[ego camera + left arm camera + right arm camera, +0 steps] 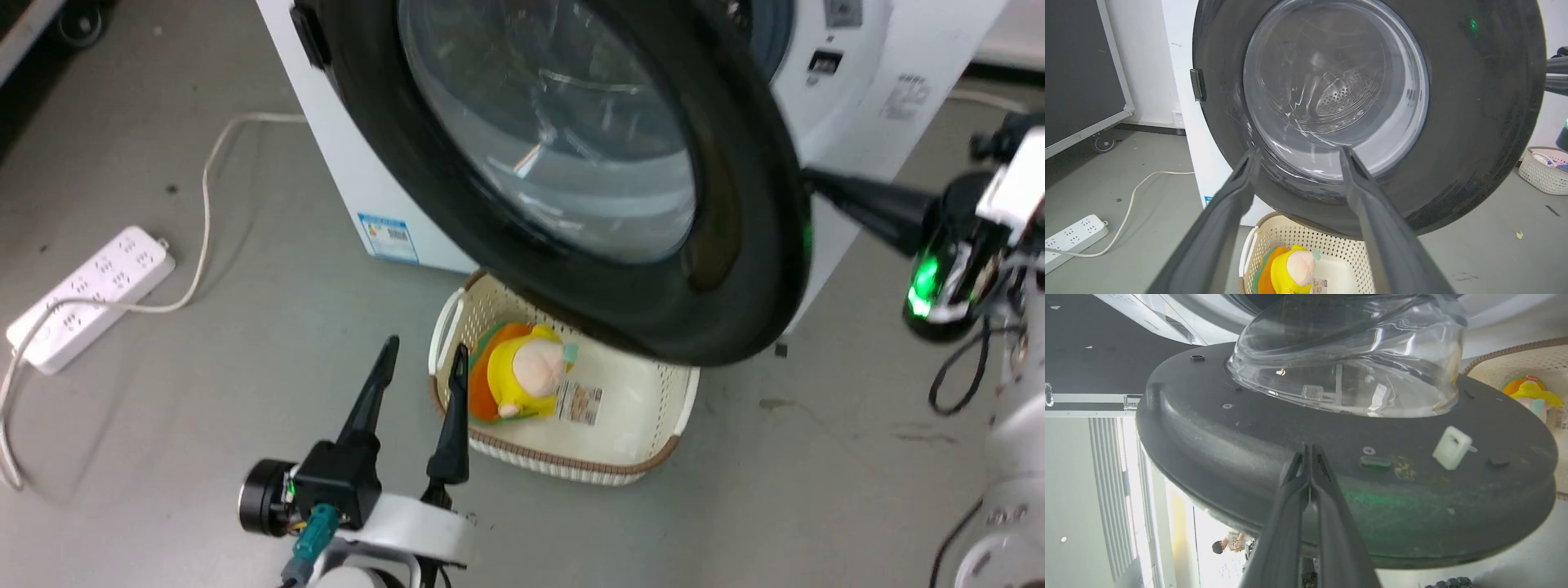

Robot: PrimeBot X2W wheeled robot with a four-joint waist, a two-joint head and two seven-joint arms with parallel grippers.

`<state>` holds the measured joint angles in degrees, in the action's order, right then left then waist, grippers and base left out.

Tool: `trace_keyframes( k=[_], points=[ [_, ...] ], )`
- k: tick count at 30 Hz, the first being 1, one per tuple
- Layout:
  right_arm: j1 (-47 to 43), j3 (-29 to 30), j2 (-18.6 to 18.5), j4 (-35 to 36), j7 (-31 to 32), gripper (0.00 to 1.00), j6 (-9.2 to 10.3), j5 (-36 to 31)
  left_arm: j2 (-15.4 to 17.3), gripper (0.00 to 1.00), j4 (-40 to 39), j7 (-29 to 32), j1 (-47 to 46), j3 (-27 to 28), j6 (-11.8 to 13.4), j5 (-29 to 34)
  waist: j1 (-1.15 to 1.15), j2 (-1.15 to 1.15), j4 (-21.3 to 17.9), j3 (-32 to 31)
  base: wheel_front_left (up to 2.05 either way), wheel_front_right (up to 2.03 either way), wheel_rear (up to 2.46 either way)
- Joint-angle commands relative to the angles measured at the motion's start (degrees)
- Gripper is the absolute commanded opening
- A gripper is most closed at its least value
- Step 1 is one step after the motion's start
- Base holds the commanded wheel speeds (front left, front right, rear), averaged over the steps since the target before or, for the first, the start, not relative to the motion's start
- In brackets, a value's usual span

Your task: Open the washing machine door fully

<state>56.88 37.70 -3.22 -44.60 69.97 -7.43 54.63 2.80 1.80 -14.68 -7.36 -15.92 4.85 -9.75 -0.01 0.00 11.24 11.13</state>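
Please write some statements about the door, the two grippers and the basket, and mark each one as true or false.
1. The door is shut against the washing machine. False: it stands swung open.
2. The right gripper is shut, with its tips at the door's inner face. True.
3. The left gripper is shut. False: it is open and holds nothing.
4. A basket with a plush toy stands below the door. True.
5. The power strip lies in the basket. False: it lies on the floor.
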Motion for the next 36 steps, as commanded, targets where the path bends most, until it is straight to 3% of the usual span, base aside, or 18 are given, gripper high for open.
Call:
trace_keyframes(
  k=[1, 7, 16, 21, 25, 26, 27, 32, 36],
  points=[
    [-2.8, -1.0, 0.3, 0.0, 1.4, 0.00, -0.06, 2.5, 0.1, 1.00, 0.4, -0.3, 1.3, -0.1, -0.4, 0.2, 0.01, 0.00, -0.2, -2.9, 0.00, 0.00, 0.00],
    [-10.6, -12.0, 0.3, 0.4, 1.5, 0.00, -0.06, 13.7, 0.1, 1.00, 1.3, -0.3, 5.0, -1.0, -1.8, -0.1, 0.01, 0.00, 0.2, -6.1, 0.00, 0.00, 0.00],
    [-22.9, -36.6, 0.3, 7.4, -5.7, 0.00, -0.06, 33.7, 0.1, 1.00, 1.4, -0.3, 8.4, -2.7, -2.6, -0.1, 0.01, 0.00, 1.5, -7.9, 0.00, 0.00, 0.00],
    [-27.3, -45.6, 0.3, 13.3, -12.0, 0.00, -0.06, 38.6, 0.1, 1.00, 1.5, -0.3, 8.8, -3.4, -2.5, -0.5, 0.01, 0.00, 2.5, -8.2, 0.00, 0.00, 0.00],
    [-28.8, -48.3, 0.3, 16.1, -15.5, 0.00, -0.06, 39.3, 0.1, 1.00, 1.1, -0.3, 9.0, -3.0, -2.3, -0.6, 0.01, 0.00, 2.7, -8.3, 0.00, 0.00, 0.00],
    [-28.9, -48.2, 0.3, 16.8, -16.9, 0.33, -0.06, 38.8, 0.1, 1.00, 1.0, -0.3, 9.2, -2.7, -2.3, -0.5, 0.01, 0.00, 2.5, -8.3, 0.00, 0.00, 0.00],
    [-29.1, -48.0, 0.2, 17.4, -18.1, 0.99, -0.06, 38.4, 0.1, 1.00, 1.0, -0.3, 9.3, -2.3, -2.4, -0.4, 0.01, 0.00, 2.4, -8.4, 0.00, 0.00, 0.00],
    [-30.8, -45.2, -2.4, 22.9, -26.2, 1.00, -0.06, 34.4, 0.1, 1.00, 0.9, -0.3, 9.9, -0.1, -2.8, 0.0, 0.01, 0.00, 1.4, -9.3, 0.00, 0.00, 0.00],
    [-32.9, -44.1, -6.4, 32.1, -37.2, 1.00, -0.06, 23.3, 0.1, 1.00, 0.4, -0.3, 10.1, 1.8, -3.0, 0.1, 0.01, 0.00, -0.4, -10.2, 0.00, 0.00, 0.00]
  ],
)
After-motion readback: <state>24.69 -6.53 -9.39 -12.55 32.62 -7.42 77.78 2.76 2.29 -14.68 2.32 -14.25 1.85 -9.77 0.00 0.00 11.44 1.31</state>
